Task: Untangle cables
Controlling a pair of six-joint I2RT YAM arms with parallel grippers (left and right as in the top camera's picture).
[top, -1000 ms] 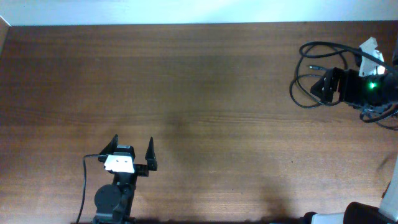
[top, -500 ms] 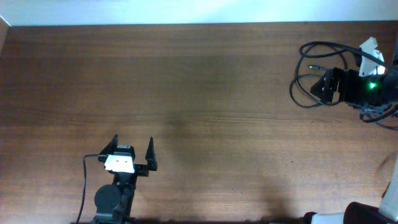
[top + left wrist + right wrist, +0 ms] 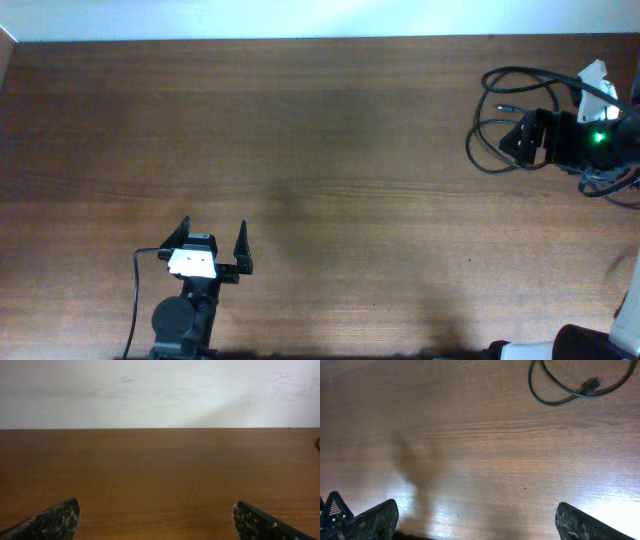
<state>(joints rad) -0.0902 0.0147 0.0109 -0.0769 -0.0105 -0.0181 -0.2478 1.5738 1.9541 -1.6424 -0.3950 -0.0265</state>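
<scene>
My right fingers [image 3: 370, 521] are spread wide with nothing between them, and my left fingers [image 3: 55, 520] are just as wide and just as empty. The cables [image 3: 487, 150] lie bunched in overlapping loops at the far right of the tabletop [image 3: 320, 130], close to its back edge, and they have not shifted at all over the last second. The loops sit the same way and one small plug [image 3: 503, 106] points the same way inside them. In my right wrist view a single loop [image 3: 560, 401] with its plug shows up ahead and to the right of my fingers, apart from them and not touched. From overhead my right arm hangs above the right part of the bunch and covers some of it, so I cannot tell how the cords cross there. My left arm waits well apart at the near left, facing bare wood. Nothing has moved on either side, so I judge that the untangling has not begun. The first grasp is still to come, most likely from my right side.
</scene>
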